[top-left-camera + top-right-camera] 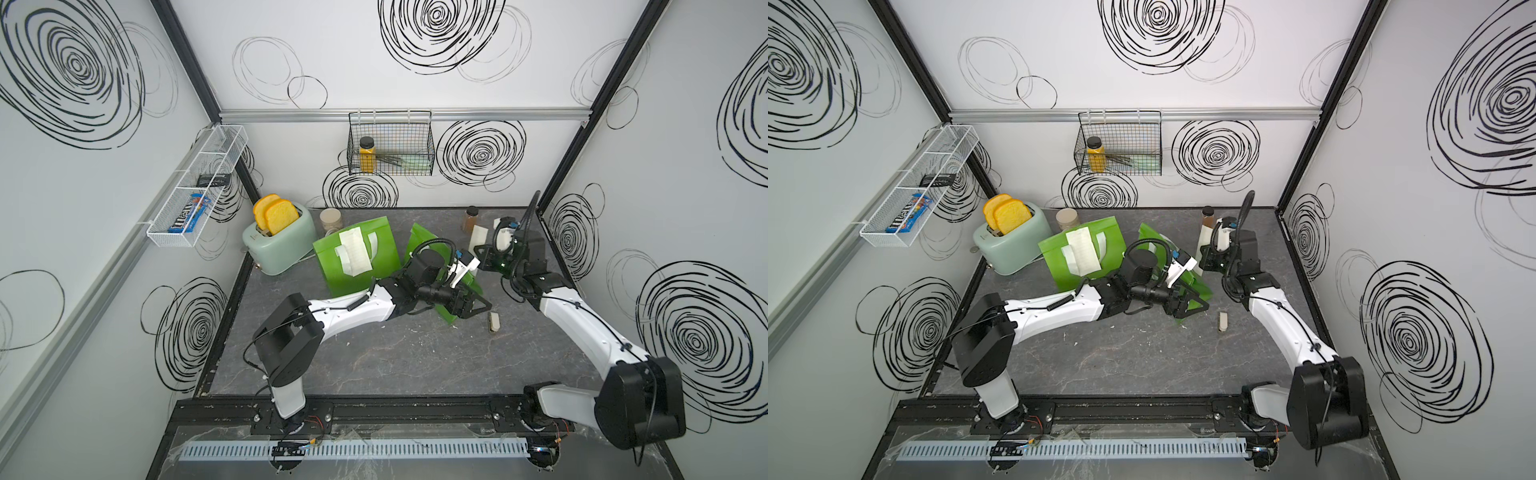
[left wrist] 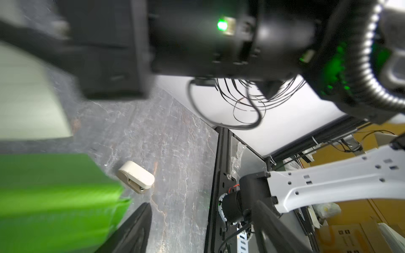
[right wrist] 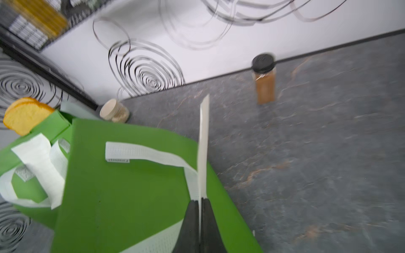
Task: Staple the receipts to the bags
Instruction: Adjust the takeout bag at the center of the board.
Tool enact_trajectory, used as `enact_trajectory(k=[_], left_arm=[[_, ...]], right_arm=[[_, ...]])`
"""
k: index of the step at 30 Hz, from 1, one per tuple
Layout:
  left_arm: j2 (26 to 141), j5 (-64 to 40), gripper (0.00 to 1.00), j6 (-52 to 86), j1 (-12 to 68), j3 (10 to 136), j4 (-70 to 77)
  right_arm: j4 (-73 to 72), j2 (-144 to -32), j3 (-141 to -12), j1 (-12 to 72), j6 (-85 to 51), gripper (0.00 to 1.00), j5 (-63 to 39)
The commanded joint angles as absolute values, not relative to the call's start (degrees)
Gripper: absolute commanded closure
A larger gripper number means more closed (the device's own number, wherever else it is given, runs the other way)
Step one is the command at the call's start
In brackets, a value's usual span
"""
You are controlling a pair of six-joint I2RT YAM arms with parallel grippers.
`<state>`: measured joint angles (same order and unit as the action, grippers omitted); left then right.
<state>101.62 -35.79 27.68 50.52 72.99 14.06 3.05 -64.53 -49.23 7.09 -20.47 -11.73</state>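
Two green bags lie at the back of the table. The left bag (image 1: 353, 266) carries a white receipt (image 1: 354, 250) on top. The right bag (image 1: 463, 286) (image 3: 122, 186) is partly hidden under my left arm. My right gripper (image 3: 200, 200) (image 1: 478, 250) is shut on the second receipt (image 3: 203, 142) (image 1: 478, 236) and holds it upright, edge-on, above that bag's right side. My left gripper (image 2: 203, 210) (image 1: 478, 307) stands open over the bag's front corner (image 2: 54, 197), with only bare table between its fingers. A small beige stapler (image 2: 136, 176) (image 1: 493, 322) lies just beyond it.
A mint toaster (image 1: 282, 245) with bread and a round jar (image 1: 331, 220) stand at the back left. A brown spice bottle (image 1: 470, 218) (image 3: 265, 85) stands at the back right. A black wire basket (image 1: 390, 143) hangs on the back wall and a white rack (image 1: 195, 187) on the left wall.
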Motion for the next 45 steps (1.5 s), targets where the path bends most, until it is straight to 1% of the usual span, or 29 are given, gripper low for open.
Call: enact_trajectory(k=[1, 3, 6, 9, 11, 14, 16, 19, 21, 23, 25, 26, 28, 32, 35, 38, 40, 45], left_arm=[[96.2, -33.6, 0.24, 27.7, 47.8, 75.2, 16.2], [92.7, -33.2, 0.23, 26.1, 46.2, 75.3, 13.6], [88.8, -29.2, 0.19, 24.0, 42.2, 76.1, 8.9], [88.3, -23.3, 0.19, 22.3, 36.8, 77.4, 7.1], [90.2, -21.0, 0.17, 23.2, 33.1, 79.9, 6.1], [94.8, -23.1, 0.18, 24.3, 28.5, 84.1, 7.9], [99.3, -24.2, 0.18, 24.3, 27.4, 88.5, 7.3], [105.8, -29.2, 0.19, 25.9, 26.5, 94.1, 7.0], [109.1, -31.9, 0.2, 25.9, 26.4, 96.8, 6.6], [111.2, -34.1, 0.23, 25.6, 26.3, 97.8, 5.8], [112.1, -36.3, 0.26, 25.3, 26.3, 97.0, 4.9], [111.8, -37.6, 0.27, 25.4, 26.3, 95.6, 5.3], [110.4, -40.0, 0.29, 25.5, 26.4, 91.9, 7.1], [106.4, -45.4, 0.34, 28.9, 26.5, 83.4, 14.8], [102.9, -46.7, 0.35, 29.8, 27.4, 78.0, 17.3], [100.1, -45.9, 0.35, 29.3, 28.8, 74.3, 17.4], [98.2, -45.2, 0.35, 29.7, 29.5, 71.9, 17.8], [93.6, -43.4, 0.35, 31.4, 31.7, 66.1, 21.0]], right_arm=[[5.6, -57.5, -47.6, 5.9, -19.7, 1.0, -11.2], [6.0, -54.3, -46.8, 6.4, -19.6, 1.0, -14.2], [7.9, -50.5, -46.3, 7.6, -21.8, 1.0, -16.9], [8.0, -46.6, -45.0, 12.4, -23.7, 1.0, -16.3], [7.1, -43.6, -43.9, 17.4, -24.0, 1.0, -13.9], [6.2, -41.4, -43.1, 25.3, -24.2, 1.0, -11.2], [6.1, -41.9, -42.6, 30.8, -24.3, 1.0, -9.3], [5.4, -44.9, -40.9, 37.6, -24.0, 1.0, -5.7], [5.2, -47.5, -40.6, 39.4, -24.2, 1.0, -4.5], [4.2, -49.4, -40.2, 39.6, -24.5, 1.0, -4.6], [4.9, -51.4, -39.9, 38.8, -23.6, 1.0, -1.4], [5.5, -52.2, -39.9, 37.6, -23.6, 1.0, 0.3], [5.5, -53.4, -39.6, 33.4, -23.2, 1.0, -0.2], [4.2, -54.7, -39.2, 23.4, -22.6, 1.0, -6.0], [3.7, -55.4, -39.4, 19.2, -20.6, 1.0, -10.2], [3.4, -55.8, -39.4, 16.6, -19.2, 1.0, -13.7], [2.5, -55.4, -39.1, 15.2, -18.3, 1.0, -18.2], [1.4, -53.2, -38.2, 14.5, -15.3, 1.0, -22.2]])
